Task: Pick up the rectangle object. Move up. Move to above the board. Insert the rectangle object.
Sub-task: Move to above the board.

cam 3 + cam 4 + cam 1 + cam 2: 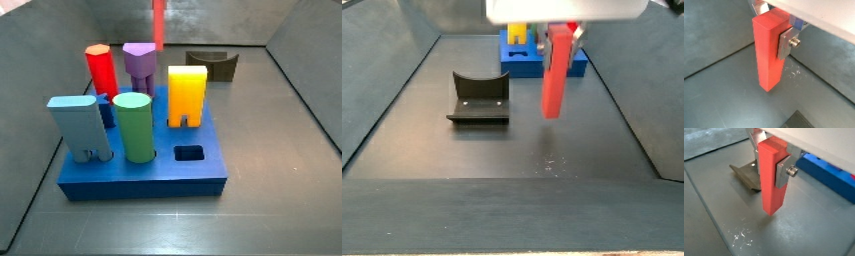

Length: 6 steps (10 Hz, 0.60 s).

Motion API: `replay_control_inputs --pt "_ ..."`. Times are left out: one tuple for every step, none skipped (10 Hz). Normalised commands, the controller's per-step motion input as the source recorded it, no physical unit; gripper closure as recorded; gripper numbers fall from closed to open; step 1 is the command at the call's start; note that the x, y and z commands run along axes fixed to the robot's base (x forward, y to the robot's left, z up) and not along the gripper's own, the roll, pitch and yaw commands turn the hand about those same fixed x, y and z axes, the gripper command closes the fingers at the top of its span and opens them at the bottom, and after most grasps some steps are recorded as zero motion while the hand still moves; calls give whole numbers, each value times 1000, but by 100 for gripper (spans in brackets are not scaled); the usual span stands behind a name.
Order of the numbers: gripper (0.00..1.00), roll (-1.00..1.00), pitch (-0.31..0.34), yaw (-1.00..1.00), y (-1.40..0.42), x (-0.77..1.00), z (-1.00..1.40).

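The rectangle object, a plain coral-red bar (768, 52), hangs upright between my gripper's silver fingers (786, 44) in both wrist views (772, 175), its lower end clear of the grey floor. In a side view the gripper (556, 38) holds the bar (556, 78) in the air, in front of the board (519, 66). In the facing side view only the bar's lower end (158, 22) shows, above and behind the blue board (147, 165). The board has an open rectangular hole (190, 153). A blue edge of the board (827, 175) shows in a wrist view.
On the board stand a red hexagonal column (100, 68), a purple peg (140, 62), a yellow-orange block (187, 95), a green cylinder (132, 128) and a light-blue block (78, 128). The dark fixture (477, 98) stands on the floor beside the bar (748, 174). Grey walls enclose the floor.
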Motion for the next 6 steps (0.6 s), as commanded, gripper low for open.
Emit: replay_control_inputs --pt "100 -27 182 -283 -206 -230 1000" --pt "100 -11 126 -216 -179 -212 1000" --pt "100 -5 85 -153 -158 -193 1000" --pt "100 5 48 -93 -137 -171 1000" --pt "100 19 33 -63 -117 -155 1000" --pt "100 34 28 -42 -103 -138 1000"
